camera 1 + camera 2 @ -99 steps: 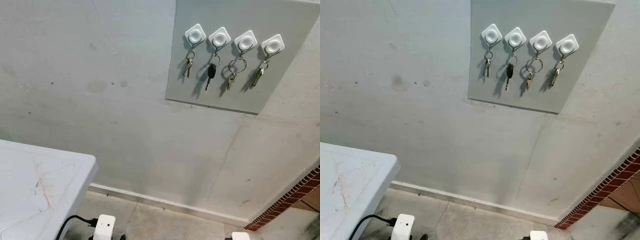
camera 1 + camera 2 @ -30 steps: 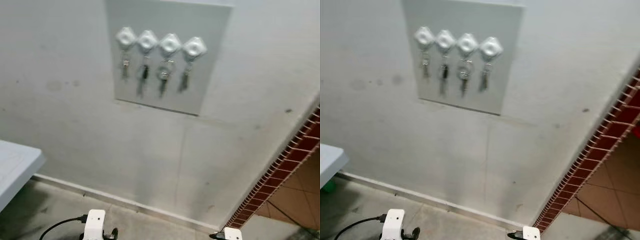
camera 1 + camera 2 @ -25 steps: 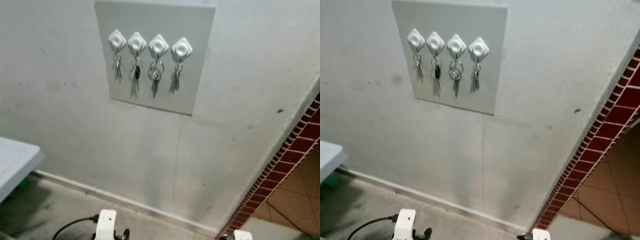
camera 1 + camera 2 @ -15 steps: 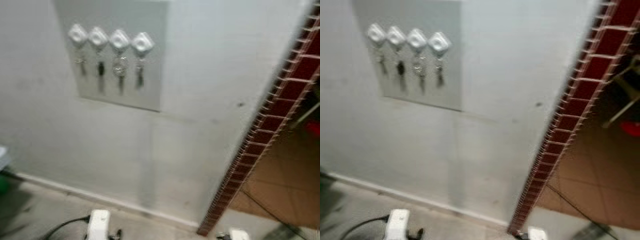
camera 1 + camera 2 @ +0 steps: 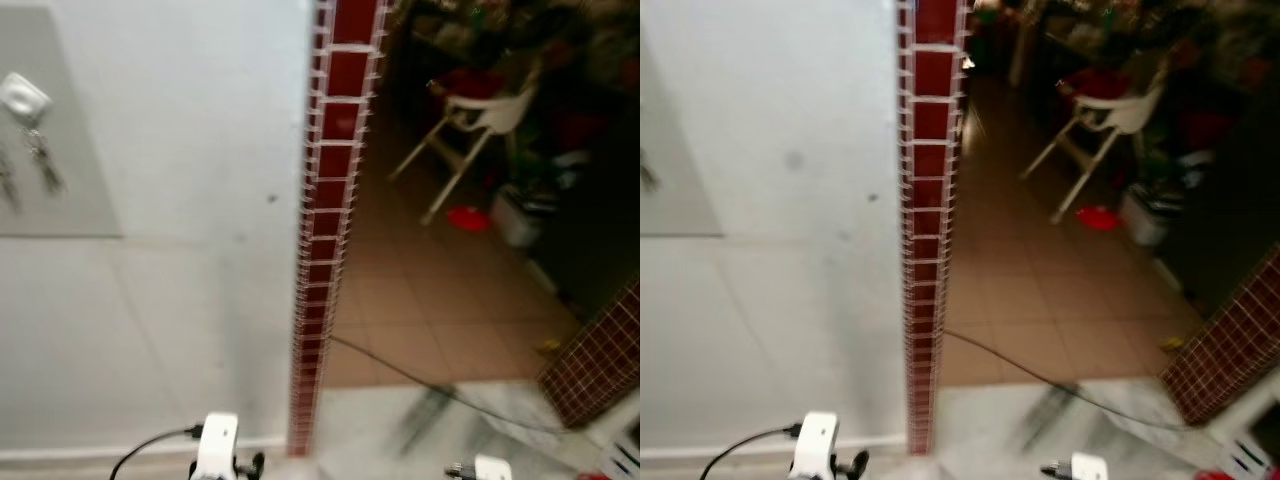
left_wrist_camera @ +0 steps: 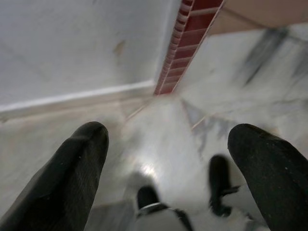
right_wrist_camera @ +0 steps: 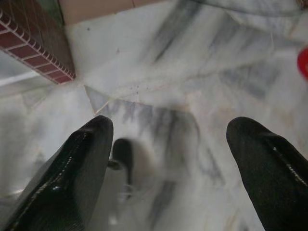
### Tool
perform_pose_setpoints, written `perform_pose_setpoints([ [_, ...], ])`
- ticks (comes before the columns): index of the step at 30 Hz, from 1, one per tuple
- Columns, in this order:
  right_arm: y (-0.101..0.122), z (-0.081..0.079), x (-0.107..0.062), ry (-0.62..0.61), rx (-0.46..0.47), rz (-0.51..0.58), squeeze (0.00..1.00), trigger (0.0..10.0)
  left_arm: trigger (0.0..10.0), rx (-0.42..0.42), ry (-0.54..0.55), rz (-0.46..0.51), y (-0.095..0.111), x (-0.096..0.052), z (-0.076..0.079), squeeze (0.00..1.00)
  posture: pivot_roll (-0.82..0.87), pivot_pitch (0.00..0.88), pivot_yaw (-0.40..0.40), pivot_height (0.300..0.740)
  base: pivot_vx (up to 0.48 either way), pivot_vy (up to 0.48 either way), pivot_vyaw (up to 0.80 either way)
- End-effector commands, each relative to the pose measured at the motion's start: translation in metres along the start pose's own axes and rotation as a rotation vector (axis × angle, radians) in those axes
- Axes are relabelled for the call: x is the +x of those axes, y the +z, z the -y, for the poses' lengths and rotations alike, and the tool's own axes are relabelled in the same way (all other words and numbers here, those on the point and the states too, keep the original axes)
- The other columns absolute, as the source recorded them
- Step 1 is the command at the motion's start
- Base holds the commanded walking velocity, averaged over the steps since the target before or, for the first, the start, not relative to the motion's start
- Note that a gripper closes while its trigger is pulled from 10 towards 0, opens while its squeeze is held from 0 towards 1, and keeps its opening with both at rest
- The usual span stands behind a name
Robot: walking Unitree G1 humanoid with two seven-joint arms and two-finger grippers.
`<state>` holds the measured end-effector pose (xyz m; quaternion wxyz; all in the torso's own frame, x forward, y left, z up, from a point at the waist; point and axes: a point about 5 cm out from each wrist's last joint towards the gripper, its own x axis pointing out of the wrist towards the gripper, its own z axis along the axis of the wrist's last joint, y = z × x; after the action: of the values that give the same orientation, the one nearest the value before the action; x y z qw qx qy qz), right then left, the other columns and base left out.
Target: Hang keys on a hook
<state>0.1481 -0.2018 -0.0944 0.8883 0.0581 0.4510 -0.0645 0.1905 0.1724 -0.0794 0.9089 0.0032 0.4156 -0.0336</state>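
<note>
Now, keys: the last set is hanging from its white hook at the far left edge of my head view, up on the wall and well away from both my grippers; a second ago all four hooks were sitting in the middle of that view.
Board: the grey panel is sliding out to my left, so I am turning right, away from it.
Left gripper: hanging low over the marble floor, fingers spread wide, carrying nothing.
Right gripper: likewise pointing down at the floor, fingers spread apart and empty.
Brick edge: the red tiled wall end is now standing straight ahead of me, above and between my grippers.
Beyond: a tiled room with a white chair and a cable on the floor is opening up on my right.
Meaning: I judge the hanging to be finished, since every hook seen earlier was already loaded and I am leaving.
</note>
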Motion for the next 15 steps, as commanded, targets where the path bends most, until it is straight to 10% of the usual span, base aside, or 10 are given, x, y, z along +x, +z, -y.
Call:
perform_pose_setpoints([
  [1, 0.0027, -0.0026, 0.0012, 0.000, -0.005, 0.001, 0.00, 10.0, 10.0, 0.006, 0.006, 0.005, 0.0033, 0.0009, -0.0003, 0.00, -0.01, 0.000, -0.024, 0.740, 0.000, 0.000, 0.00],
  [15, 0.0033, -0.0028, 0.0015, -0.003, -0.006, -0.001, 0.00, 10.0, 10.0, -0.012, 0.014, -0.001, 0.0018, 0.0007, -0.0004, 0.00, -0.01, 0.000, -0.024, 0.740, 0.000, 0.000, 0.00],
])
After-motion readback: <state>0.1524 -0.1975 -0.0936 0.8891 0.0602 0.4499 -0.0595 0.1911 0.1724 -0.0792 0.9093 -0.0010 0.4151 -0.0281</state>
